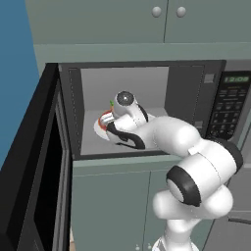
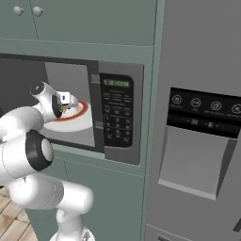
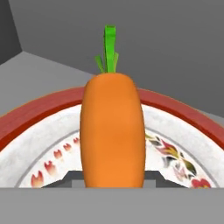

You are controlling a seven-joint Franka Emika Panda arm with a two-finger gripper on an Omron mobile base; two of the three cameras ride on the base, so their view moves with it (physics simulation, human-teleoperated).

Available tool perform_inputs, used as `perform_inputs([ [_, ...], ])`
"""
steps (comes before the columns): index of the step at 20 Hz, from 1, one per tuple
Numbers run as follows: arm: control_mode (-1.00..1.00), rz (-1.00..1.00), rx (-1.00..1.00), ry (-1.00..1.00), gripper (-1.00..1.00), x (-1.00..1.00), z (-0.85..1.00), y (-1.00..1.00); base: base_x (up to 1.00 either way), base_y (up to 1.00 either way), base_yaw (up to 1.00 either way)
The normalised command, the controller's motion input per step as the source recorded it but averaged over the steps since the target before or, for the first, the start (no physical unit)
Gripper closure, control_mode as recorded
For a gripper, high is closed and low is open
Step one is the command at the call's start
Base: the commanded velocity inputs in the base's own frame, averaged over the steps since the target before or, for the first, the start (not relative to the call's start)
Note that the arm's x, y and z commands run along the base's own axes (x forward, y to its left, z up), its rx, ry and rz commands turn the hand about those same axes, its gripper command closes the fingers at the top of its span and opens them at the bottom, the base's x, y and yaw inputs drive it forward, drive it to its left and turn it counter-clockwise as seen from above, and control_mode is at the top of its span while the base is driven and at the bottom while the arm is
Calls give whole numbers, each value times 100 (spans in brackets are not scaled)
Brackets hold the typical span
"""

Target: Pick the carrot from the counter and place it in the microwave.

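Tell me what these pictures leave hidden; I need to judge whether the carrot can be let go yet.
- Gripper fingertips: in the hand view the carrot covers them, so the contact is unseen.
- Gap between carrot and plate: cannot tell whether it touches.
- Carrot in the left base view: the arm hides all but its green top.
- Microwave door: cut off by the right base view's left edge.

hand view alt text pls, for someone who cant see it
An orange carrot with a green leafy top fills the middle of the picture, held in the shut gripper over a white plate with a red ring and small painted patterns. Behind it are the light grey floor and walls of the microwave cavity.
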Motion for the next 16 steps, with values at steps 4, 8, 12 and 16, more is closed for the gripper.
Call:
perform_inputs([
  [4,-100,-2,0,0,-100,-46,-31,0,0,0,0],
  [8,-100,-3,1,-2,-100,-35,-19,0,0,0,0],
  [12,-100,-2,1,-9,-100,-1,0,-1,0,0,0],
  [16,-100,-1,3,-7,-100,0,5,-10,0,0,0],
])
